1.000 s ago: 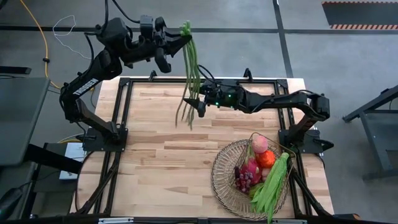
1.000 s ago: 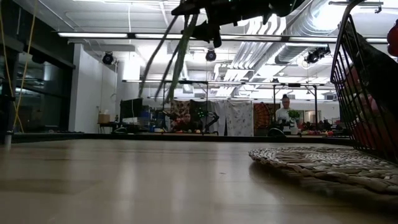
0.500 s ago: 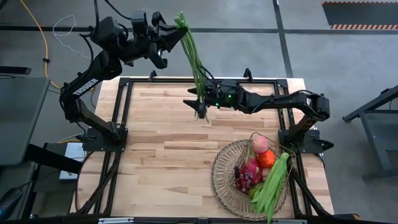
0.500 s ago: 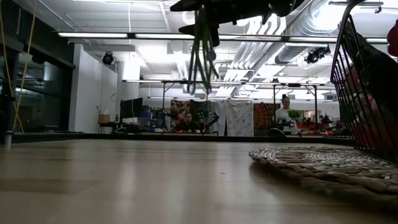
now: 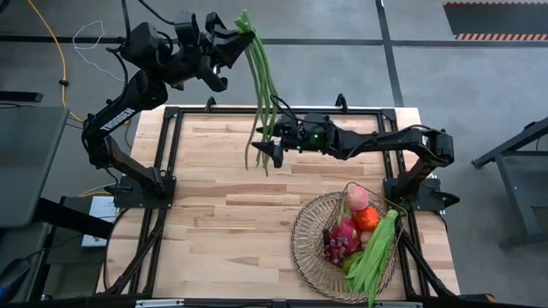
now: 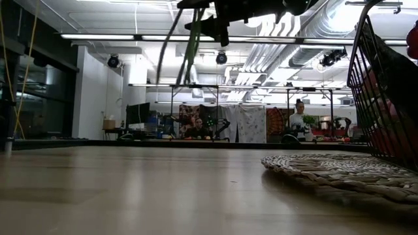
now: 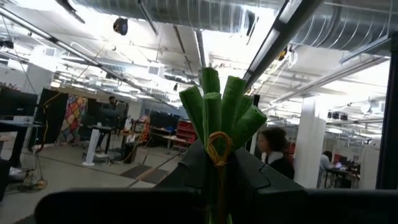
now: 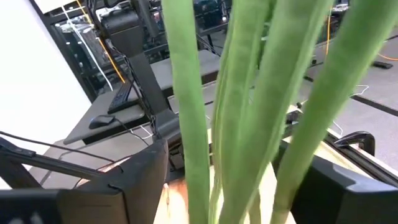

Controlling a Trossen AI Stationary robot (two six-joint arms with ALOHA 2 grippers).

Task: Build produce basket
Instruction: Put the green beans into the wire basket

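A long green bean bunch [image 5: 260, 94] hangs high over the table's far part from my left gripper [image 5: 231, 36], which is shut on its upper end. In the left wrist view the bunch's tied stub [image 7: 219, 109] sticks out past the left gripper [image 7: 219, 167]. My right gripper [image 5: 272, 147] is open around the lower part of the hanging beans [image 8: 249, 106], one finger on each side; whether it touches them I cannot tell. The tan basket [image 5: 301, 257] sits at the near right and holds a pink dragon fruit [image 5: 344, 229], a peach [image 5: 358, 198], grapes and a second bean bunch [image 5: 377, 252]. My left gripper pinches the bean bunch between its two fingers [image 7: 189, 171], just below the yellow tie [image 7: 219, 144] at the bunch's top end. The fingers come at it from the table's left, across the beans. The bunch hangs below the hold, lifted clear of the table.
In the low view the basket's dark wire wall [image 6: 382, 91] and woven rim [image 6: 339, 173] fill the right side. The second bean bunch overhangs the basket's near rim. Bare wooden table [image 5: 214, 214] lies left of the basket. People show far back in the room.
My left gripper has risen and drawn toward the table's far left, carrying the bunch's top end with it. The hanging beans have swung right and then back left between the right gripper's fingers. The right gripper has stayed about where it was.
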